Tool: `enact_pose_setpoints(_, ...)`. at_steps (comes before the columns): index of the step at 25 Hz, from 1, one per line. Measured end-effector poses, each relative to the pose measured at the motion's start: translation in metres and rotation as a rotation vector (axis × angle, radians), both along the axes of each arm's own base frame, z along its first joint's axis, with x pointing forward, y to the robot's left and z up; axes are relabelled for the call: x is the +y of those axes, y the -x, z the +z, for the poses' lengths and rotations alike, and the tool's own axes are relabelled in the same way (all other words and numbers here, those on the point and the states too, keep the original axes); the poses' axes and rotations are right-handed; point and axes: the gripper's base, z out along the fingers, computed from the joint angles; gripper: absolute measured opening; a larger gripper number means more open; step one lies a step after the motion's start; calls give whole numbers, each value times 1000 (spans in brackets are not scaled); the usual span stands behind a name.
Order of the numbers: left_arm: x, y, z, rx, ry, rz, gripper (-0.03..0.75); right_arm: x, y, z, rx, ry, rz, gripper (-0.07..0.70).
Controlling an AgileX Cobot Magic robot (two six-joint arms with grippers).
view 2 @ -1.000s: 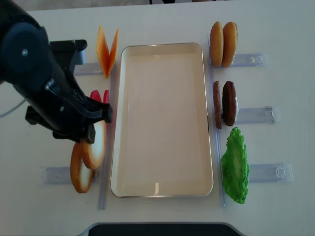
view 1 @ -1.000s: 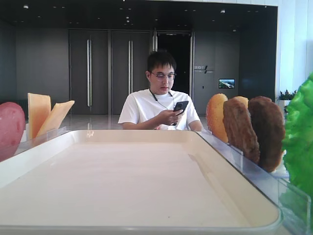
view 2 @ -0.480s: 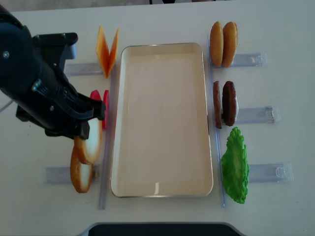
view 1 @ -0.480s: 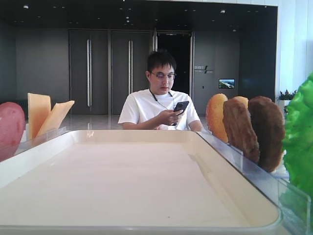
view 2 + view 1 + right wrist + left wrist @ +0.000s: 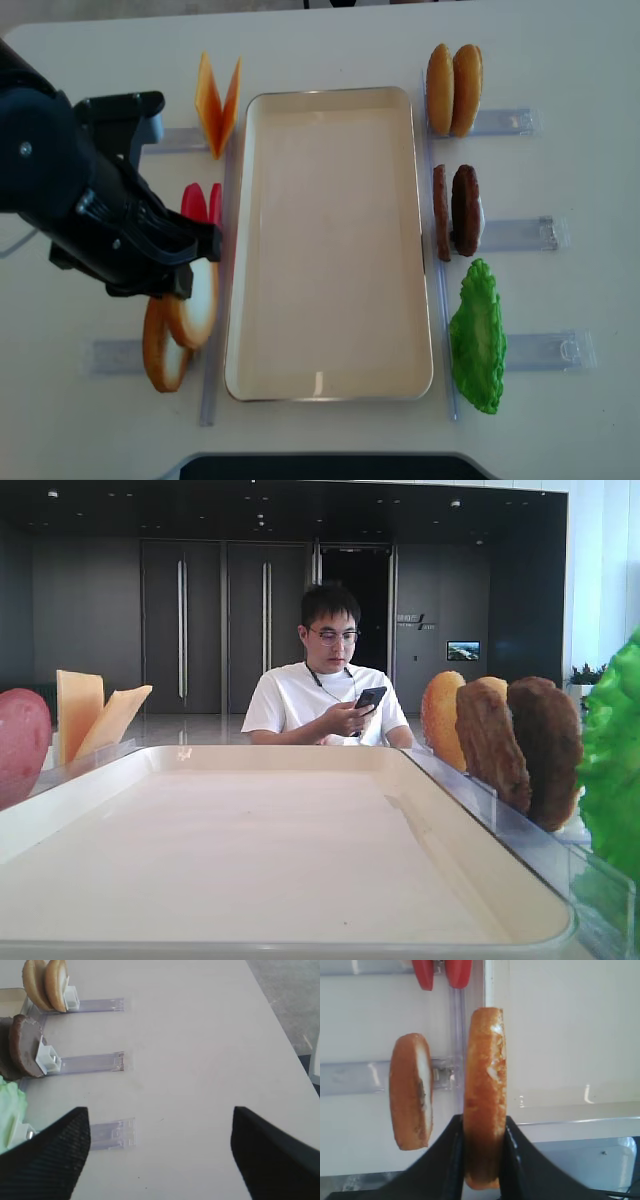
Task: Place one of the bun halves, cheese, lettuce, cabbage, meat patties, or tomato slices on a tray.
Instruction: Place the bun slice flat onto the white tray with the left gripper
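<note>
A golden-brown bun half (image 5: pixel 485 1095) stands on edge, clamped in my left gripper (image 5: pixel 482 1160) just beside the long left rim of the cream tray (image 5: pixel 330 250). A second bun half (image 5: pixel 410 1091) sits upright in its clear holder (image 5: pixel 350 1077) next to it, red tomato slices (image 5: pixel 203 202) nearby on the desk (image 5: pixel 560 420). My right gripper (image 5: pixel 160 1155) hangs wide apart and empty over the desk, near the meat patties (image 5: pixel 22 1046).

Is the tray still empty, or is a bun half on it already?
Empty. The tray holds nothing; the left gripper holds a bun half on edge beside it.
</note>
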Motion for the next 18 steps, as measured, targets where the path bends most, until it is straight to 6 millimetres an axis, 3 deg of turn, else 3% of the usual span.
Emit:
enact_pose_setpoints(13,17,8,-27,-5,381,-24,141,0,0,0,0,0,0,577)
enact_pose_setpoints(18,19,2,-27,-36,509,-74,141,0,0,0,0,0,0,577)
